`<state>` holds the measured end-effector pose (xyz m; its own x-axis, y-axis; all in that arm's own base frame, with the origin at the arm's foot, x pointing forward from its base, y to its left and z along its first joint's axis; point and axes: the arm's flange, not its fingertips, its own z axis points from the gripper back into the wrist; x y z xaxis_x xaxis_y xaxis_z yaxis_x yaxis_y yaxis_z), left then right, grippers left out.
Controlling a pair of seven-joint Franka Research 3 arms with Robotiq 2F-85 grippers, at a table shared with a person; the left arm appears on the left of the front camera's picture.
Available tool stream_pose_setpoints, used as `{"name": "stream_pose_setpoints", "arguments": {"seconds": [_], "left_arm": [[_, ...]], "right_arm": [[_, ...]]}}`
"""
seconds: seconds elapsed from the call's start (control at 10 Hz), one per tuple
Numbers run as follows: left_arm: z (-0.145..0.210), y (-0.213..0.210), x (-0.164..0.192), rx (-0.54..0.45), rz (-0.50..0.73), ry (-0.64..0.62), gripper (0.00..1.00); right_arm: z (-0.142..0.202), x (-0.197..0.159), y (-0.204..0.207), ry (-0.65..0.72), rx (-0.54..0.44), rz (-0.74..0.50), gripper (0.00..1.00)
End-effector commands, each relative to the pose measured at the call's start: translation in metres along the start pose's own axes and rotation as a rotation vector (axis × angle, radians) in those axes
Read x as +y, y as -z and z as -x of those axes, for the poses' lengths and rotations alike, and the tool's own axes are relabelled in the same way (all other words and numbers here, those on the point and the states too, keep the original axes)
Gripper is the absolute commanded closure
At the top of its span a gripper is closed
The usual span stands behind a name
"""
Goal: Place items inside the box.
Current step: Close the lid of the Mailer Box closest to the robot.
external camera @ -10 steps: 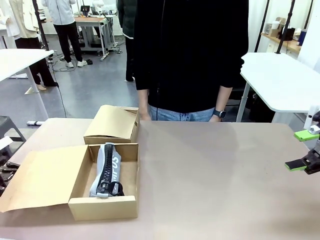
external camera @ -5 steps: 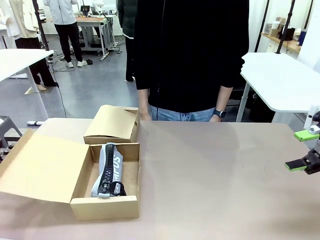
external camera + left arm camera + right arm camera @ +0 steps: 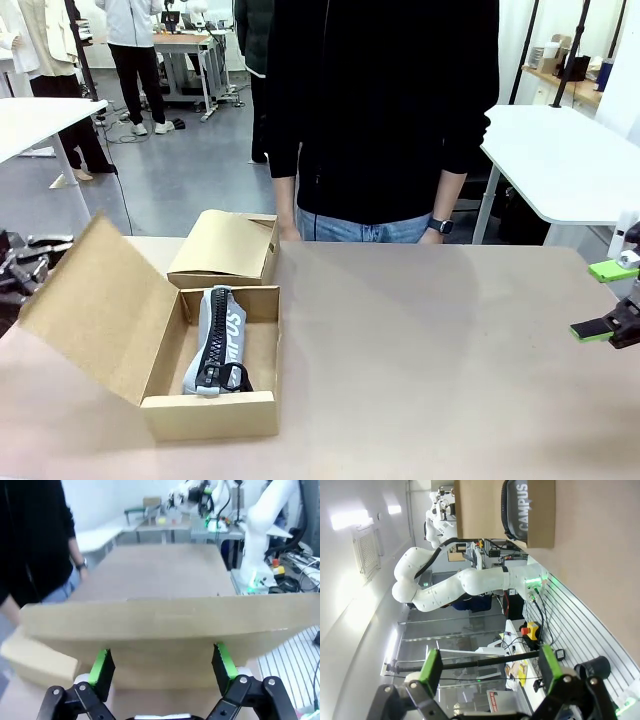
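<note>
— Lifted, that big flap (image 3: 95,305): a second ago it lay flat on the table (image 3: 430,350), now it stands tilted up over the box (image 3: 210,412).

— Who raised it?

— Me, with my left claw (image 3: 162,672). The wrist view shows the green pads (image 3: 102,667) set apart with the cardboard edge between them; whether they pinch it, I cannot tell.

— And the items?

— The grey zipped pouch (image 3: 218,340) lies inside the box, lengthwise, just as it did before (its lettering shows from my right wrist camera too). I see no other items on the table.

— Your right claw (image 3: 603,300)?

— Parked near the table's right edge, unmoved, fingers wide apart and empty.

— So what does the flap mean?

— I judge the packing is done and I am closing the lid; the separate box behind it has its lid down.
</note>
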<state>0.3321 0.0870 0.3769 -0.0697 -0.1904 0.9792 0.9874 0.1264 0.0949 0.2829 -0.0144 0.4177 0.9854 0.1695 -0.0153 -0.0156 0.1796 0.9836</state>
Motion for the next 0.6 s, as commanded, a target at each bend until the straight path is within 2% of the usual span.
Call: {"name": "stream_pose_setpoints", "arguments": {"seconds": [0.0, 0.2, 0.3, 0.5], "left_arm": [[-0.022, 0.048, -0.033, -0.084, 0.025, 0.074, 0.0], [-0.029, 0.104, -0.028, -0.083, 0.071, 0.084, 0.0], [-0.018, 0.138, -0.03, -0.056, 0.116, 0.043, 0.0], [0.011, 0.176, -0.044, -0.009, 0.223, -0.04, 0.0]], "right_arm": [[0.0, 0.007, 0.0, 0.02, -0.01, -0.019, 0.0], [0.0, 0.007, 0.0, 0.02, -0.01, -0.019, 0.0], [0.0, 0.007, 0.0, 0.02, -0.01, -0.019, 0.0], [0.0, 0.007, 0.0, 0.02, -0.01, -0.019, 0.0]]}}
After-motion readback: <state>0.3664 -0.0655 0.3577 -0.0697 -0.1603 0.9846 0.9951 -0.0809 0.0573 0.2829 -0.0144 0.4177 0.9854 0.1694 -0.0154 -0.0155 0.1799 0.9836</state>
